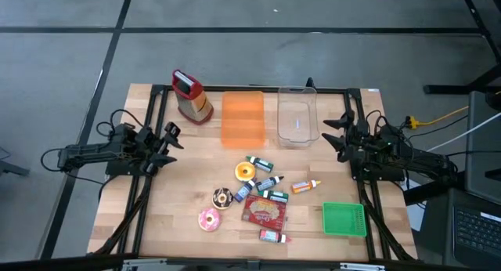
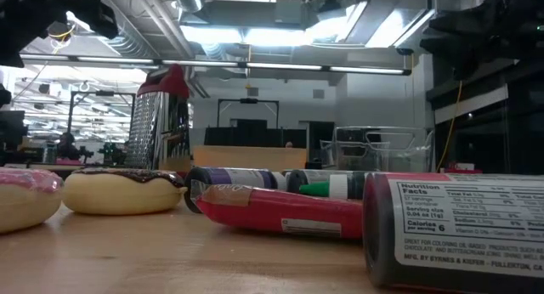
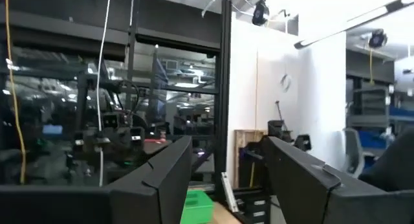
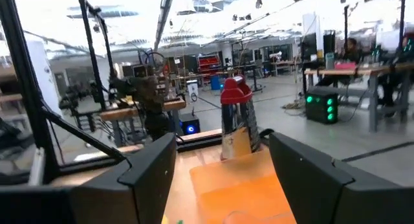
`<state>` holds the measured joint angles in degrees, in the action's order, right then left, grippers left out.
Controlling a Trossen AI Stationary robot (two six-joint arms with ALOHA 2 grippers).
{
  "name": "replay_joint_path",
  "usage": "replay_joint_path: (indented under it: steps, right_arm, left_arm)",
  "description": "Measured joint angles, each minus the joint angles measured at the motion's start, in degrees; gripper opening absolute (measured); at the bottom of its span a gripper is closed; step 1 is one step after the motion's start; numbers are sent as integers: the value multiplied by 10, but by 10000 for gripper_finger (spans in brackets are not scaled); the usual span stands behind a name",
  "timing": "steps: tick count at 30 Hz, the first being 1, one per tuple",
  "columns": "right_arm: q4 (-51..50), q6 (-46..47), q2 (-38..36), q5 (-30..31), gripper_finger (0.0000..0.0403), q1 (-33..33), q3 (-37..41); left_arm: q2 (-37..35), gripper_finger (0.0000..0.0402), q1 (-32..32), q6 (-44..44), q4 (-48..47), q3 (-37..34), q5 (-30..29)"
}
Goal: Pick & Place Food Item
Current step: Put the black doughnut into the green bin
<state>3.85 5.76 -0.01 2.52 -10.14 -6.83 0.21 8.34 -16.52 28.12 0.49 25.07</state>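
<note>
A pink-iced donut (image 1: pixel 209 219), a chocolate-iced donut (image 1: pixel 222 197), an orange ring-shaped piece (image 1: pixel 245 171) and a red packet (image 1: pixel 264 211) lie on the wooden table's near middle, among several small bottles (image 1: pixel 268 183). In the low view the pink donut (image 2: pixel 25 196) and the chocolate donut (image 2: pixel 123 190) rest flat on the wood. My left gripper (image 1: pixel 171 138) hovers open at the table's left edge, above the wood. My right gripper (image 1: pixel 337 135) hovers open at the right edge. Both are well away from the food, with nothing between their fingers (image 3: pixel 228 146) (image 4: pixel 222 141).
At the far edge an orange tray (image 1: pixel 243 118) lies between a red-topped metal grater (image 1: pixel 192 95) on its left and a clear container (image 1: pixel 297 119) on its right. A green basket (image 1: pixel 344 219) sits near right. Black frame rails run along both table sides.
</note>
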Motion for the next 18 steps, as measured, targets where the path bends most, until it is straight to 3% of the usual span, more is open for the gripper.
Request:
replay_joint_path:
  steps: [6, 11, 15, 18]
  right_arm:
    - [-1, -5, 0, 45, 252, 0, 0]
    - [-4, 57, 20, -14, 252, 0, 0]
    - [-3, 76, 44, -12, 252, 0, 0]
    - [3, 95, 65, -6, 252, 0, 0]
  left_arm:
    - [4, 192, 0, 10, -16, 0, -40]
    - [26, 192, 0, 39, -92, 0, -107]
    - [62, 192, 0, 38, -119, 0, -168]
    - [98, 192, 0, 46, -120, 0, -177]
